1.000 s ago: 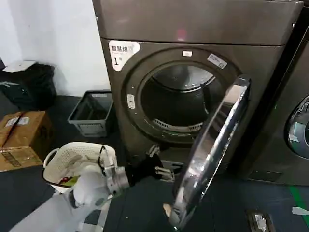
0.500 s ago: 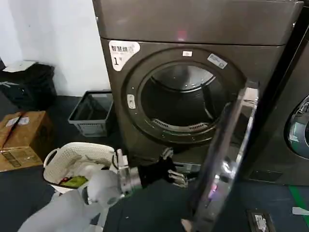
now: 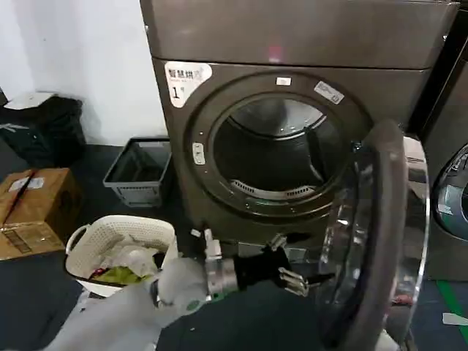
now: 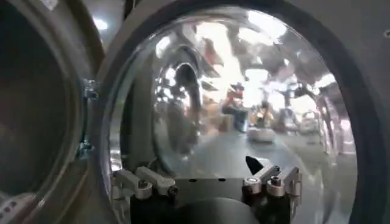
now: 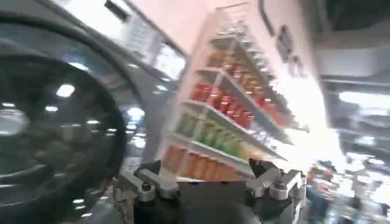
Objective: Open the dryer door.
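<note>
The bronze-grey dryer carries a white "1" sticker, and its round drum mouth is uncovered. The dryer door hangs swung out on the right, hinged there, with its inner side facing left. My left gripper reaches in low from the left, open, with one fingertip at the door's inner rim. In the left wrist view the door's inner glass is close ahead of the open left gripper, with the drum mouth beside it. My right gripper is open and holds nothing.
A white laundry basket with clothes stands on the floor by my left arm. Behind it are a grey crate, a cardboard box and a black bag. A neighbouring machine sits right of the door. A stocked shelf shows beyond the right gripper.
The dryer door has swung farther open to the right, from edge-on to showing its inner side. My left arm has moved right along with it.
</note>
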